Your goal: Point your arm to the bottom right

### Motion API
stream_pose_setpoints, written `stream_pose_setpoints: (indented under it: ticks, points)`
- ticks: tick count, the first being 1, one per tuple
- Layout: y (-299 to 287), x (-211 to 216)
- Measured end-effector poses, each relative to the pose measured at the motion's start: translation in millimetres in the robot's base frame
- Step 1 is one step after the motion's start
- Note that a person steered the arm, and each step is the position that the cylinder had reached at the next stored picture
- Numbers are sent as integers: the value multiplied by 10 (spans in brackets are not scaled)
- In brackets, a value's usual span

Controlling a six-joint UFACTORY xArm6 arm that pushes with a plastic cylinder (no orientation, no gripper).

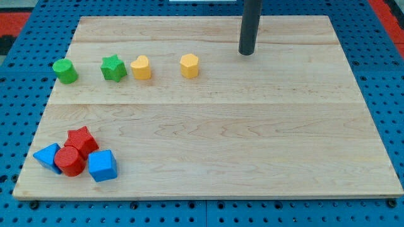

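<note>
Rod and nothing else at the working end: my tip (246, 53) sits on the wooden board (252, 151) near the view's top, a little to the right of centre, touching no block. It has no jaws to open or close and carries nothing.

Nearest to it is the yellow hexagonal block (189, 65), off to the view's left and slightly lower, clearly apart from my tip. Further left in the same row stands a second yellow block (141, 67), rounded with a notched top, its exact shape hard to make out. Just beside that, almost touching, is the green star block (113, 68). A small gap further left stands the green cylinder block (65, 71), the end of the row and close to the board's left edge.

Well apart from all of these, in the board's bottom left corner, four blocks huddle together. The red star block (82, 140) is at the top of the cluster, the red cylinder block (70, 161) just below and touching it. A blue triangular block (47, 156) presses against the cylinder from the left, and a blue cube-like block (102, 166) sits against it on the right.

The bottom right corner of the board (363, 180), where the task points, lies far from my tip, diagonally down and to the view's right. No trays, bowls or other containers show; every block rests directly on the wood. Around the board runs a blue perforated surface (391, 94).
</note>
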State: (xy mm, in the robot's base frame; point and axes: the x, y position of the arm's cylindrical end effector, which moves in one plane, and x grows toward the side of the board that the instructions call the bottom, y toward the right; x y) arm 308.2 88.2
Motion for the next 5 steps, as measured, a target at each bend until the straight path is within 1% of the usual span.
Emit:
stream_pose_setpoints:
  ticks: [2,3,4,5]
  points:
    - [74,75]
    - [235,146]
    - [637,627]
    - [925,1202]
